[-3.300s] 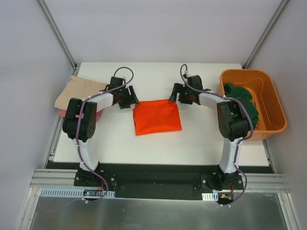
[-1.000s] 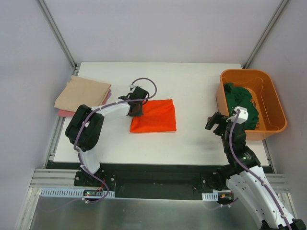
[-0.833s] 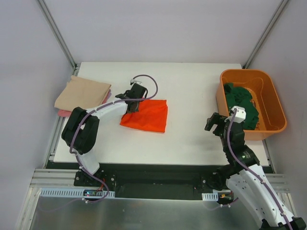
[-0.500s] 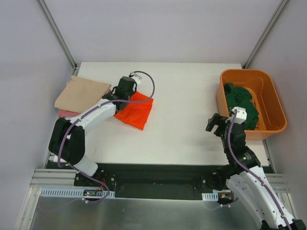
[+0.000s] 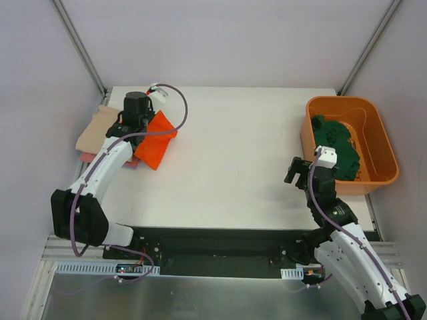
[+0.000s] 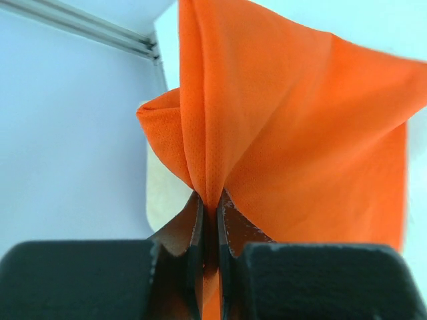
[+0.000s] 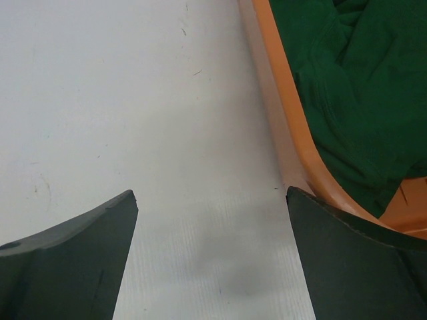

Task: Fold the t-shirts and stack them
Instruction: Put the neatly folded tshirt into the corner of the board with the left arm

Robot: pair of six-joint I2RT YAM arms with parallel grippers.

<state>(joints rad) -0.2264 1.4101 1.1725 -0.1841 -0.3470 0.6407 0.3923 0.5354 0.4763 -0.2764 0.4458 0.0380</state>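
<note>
A folded bright orange t-shirt (image 5: 155,140) hangs over the table's left side, its cloth (image 6: 287,120) pinched between the fingers of my left gripper (image 5: 142,125), which is shut on it (image 6: 210,203). It hangs above the edge of a stack with a beige t-shirt (image 5: 91,133) on top of a pink one (image 5: 137,163). A dark green t-shirt (image 5: 337,143) lies crumpled in the orange bin (image 5: 382,143). My right gripper (image 5: 297,171) stands open and empty (image 7: 210,200) over bare table, just left of the bin's rim (image 7: 293,127) and the green cloth (image 7: 353,87).
The white table (image 5: 253,133) lies between the stack on the left and the bin on the right. Grey walls and metal frame posts (image 5: 80,47) close in the back and sides. The arm bases sit on the black rail (image 5: 213,250) at the near edge.
My left arm has carried the orange t-shirt from the table's middle leftward to the beige and pink stack, the cloth now lifted and hanging. My right arm pulled back to beside the bin and has held still since.
</note>
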